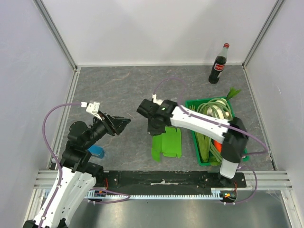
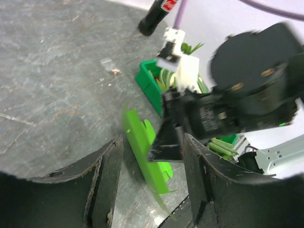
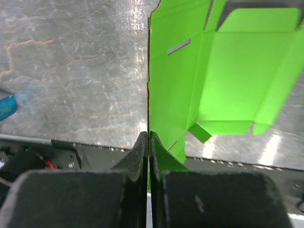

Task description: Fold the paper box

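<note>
The paper box (image 1: 167, 144) is a flat lime-green card with flaps, lying partly raised on the grey table just left of the crate. My right gripper (image 1: 155, 127) is shut on its left edge; in the right wrist view the closed tips (image 3: 148, 136) pinch the thin edge of the paper box (image 3: 223, 71). My left gripper (image 1: 122, 122) hangs open to the left of the card, apart from it. In the left wrist view the paper box (image 2: 138, 137) stands on edge between my open fingers (image 2: 110, 175), with the right gripper (image 2: 167, 141) clamped on it.
A dark-green crate (image 1: 199, 100) of vegetables sits right of the card, also seen as the crate (image 2: 145, 80). A cola bottle (image 1: 218, 64) stands at the back right. A small blue block (image 1: 96, 151) lies by the left arm's base. Walls enclose the table on three sides.
</note>
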You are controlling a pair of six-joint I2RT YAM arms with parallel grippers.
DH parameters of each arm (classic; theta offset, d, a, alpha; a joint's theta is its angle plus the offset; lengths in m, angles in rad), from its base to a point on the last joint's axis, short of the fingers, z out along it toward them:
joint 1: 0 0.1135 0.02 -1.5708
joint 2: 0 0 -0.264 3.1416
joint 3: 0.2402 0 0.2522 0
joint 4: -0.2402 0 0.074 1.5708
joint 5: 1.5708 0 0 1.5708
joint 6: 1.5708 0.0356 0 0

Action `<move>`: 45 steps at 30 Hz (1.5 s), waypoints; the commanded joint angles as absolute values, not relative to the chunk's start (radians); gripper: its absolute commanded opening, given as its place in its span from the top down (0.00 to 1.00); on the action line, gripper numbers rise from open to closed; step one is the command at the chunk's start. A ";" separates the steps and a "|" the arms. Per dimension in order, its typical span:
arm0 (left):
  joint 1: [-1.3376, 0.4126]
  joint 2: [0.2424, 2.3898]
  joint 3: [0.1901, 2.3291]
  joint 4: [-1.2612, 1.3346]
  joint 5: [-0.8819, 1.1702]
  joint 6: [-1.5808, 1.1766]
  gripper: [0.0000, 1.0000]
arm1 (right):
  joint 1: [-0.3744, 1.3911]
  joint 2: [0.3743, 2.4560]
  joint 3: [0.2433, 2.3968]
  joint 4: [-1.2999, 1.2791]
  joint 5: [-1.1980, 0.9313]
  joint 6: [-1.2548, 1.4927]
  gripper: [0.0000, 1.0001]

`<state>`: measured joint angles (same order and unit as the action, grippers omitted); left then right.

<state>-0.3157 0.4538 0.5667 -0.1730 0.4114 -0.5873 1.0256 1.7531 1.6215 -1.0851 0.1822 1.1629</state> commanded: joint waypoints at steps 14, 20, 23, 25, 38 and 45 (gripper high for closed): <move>-0.314 0.429 0.483 -0.261 0.298 -0.610 0.43 | 0.879 1.795 1.098 -0.024 -0.093 1.325 1.00; -0.316 0.498 0.440 -0.129 0.347 -0.630 0.41 | 0.772 1.736 0.896 0.412 -0.234 1.382 1.00; -0.316 0.557 0.404 -0.022 0.388 -0.650 0.37 | 0.750 1.743 0.842 0.569 -0.264 1.426 1.00; -0.316 0.593 0.376 0.027 0.411 -0.649 0.38 | 0.739 1.741 0.827 0.636 -0.264 1.460 1.00; -0.353 0.653 0.249 0.239 0.273 -0.670 0.45 | 0.673 1.815 0.674 1.043 -0.276 1.586 1.00; -0.356 0.866 0.356 0.284 0.302 -0.657 0.37 | 0.661 1.954 0.603 1.420 -0.296 1.589 1.00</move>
